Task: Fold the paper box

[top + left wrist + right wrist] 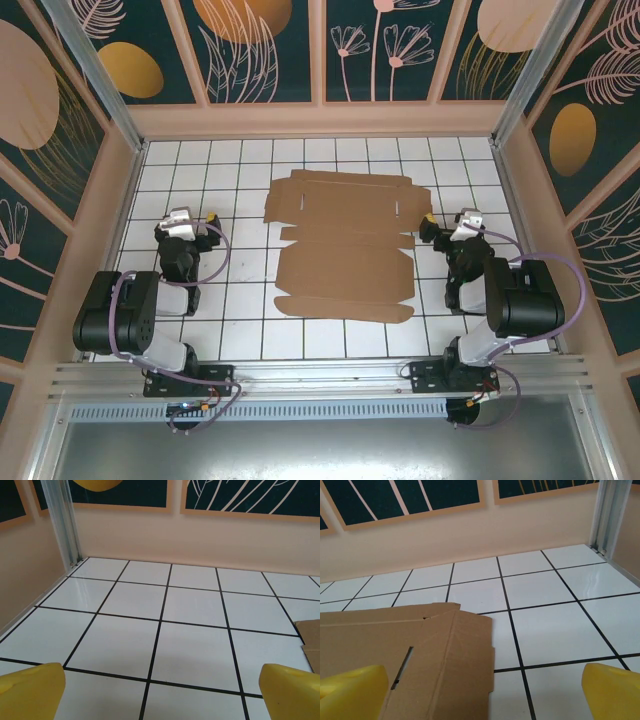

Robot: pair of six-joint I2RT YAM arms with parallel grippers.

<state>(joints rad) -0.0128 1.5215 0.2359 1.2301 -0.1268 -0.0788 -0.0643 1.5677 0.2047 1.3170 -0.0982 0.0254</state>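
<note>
The paper box [340,245] lies flat and unfolded in the middle of the white tiled desk [240,300]. It is a brown cardboard sheet with flaps at its ends, slots cut in it and crease lines across it. It sits between the two arms, slightly nearer the right one.

The left claw [186,225] hangs over bare tiles to the left of the sheet, well apart from it. From its own camera, the yellow fingertips [31,690] stand spread wide at the two lower corners of the view. There are only white tiles and black grout lines between them. It holds nothing and touches nothing. A corner of the cardboard shows at the far right of that view, and a metal post [62,520] rises in the back left corner by the pale wall.

The right claw [458,228] sits just beside the right edge of the sheet. Its jaws also stand as wide apart as they go and grip nothing. In its wrist view, one yellow fingertip [351,692] is low on the left, over the cardboard near a slot [402,667]. The other fingertip is low on the right, over bare tile. I cannot tell whether the left tip rests on the cardboard or only hovers above it. Dark panels painted with leaves line the walls around the desk.
</note>
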